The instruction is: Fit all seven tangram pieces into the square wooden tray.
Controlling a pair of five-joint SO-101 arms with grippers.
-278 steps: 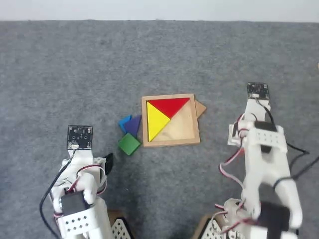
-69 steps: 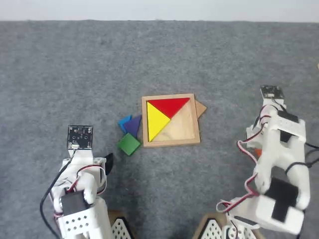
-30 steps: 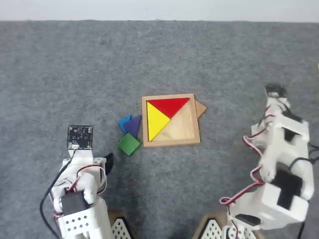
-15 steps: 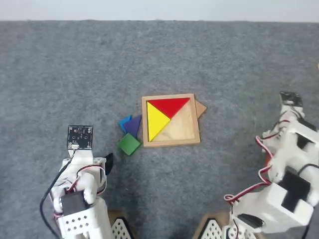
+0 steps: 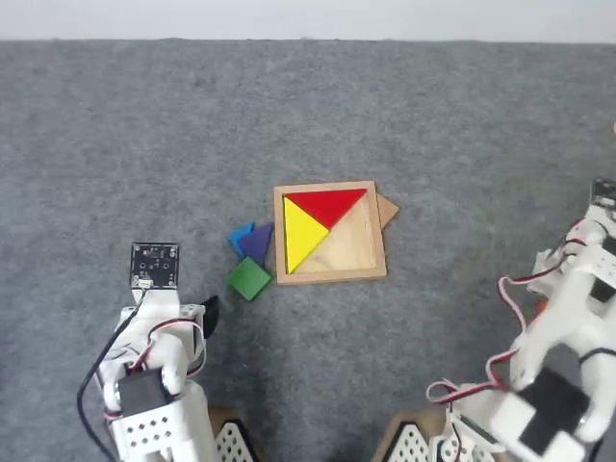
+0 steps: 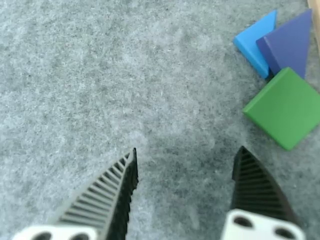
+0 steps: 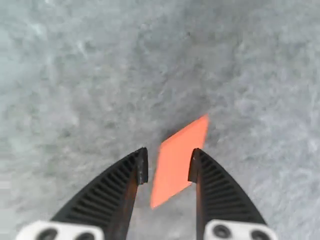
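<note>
The square wooden tray point(image 5: 361, 265) lies mid-table with a red triangle point(image 5: 327, 204) and a yellow triangle point(image 5: 301, 234) fitted in it. A tan piece point(image 5: 388, 209) pokes out at its right side. To its left on the carpet lie a blue piece point(image 5: 241, 235), a purple triangle point(image 5: 258, 243) and a green square point(image 5: 249, 278). My left gripper point(image 6: 182, 165) stands open over bare carpet, short of the green square point(image 6: 284, 107). My right gripper point(image 7: 167, 162) is shut on an orange piece point(image 7: 179, 159) above the carpet at the far right point(image 5: 542, 306).
Grey carpet covers the whole table. The right arm point(image 5: 577, 318) leans to the picture's right edge, well away from the tray. The left arm point(image 5: 154, 356) stands at the front left. The carpet behind the tray is open.
The right arm has swung steadily to the right, away from the tray, taking the orange piece along. The left arm and the pieces by the tray have not moved.
</note>
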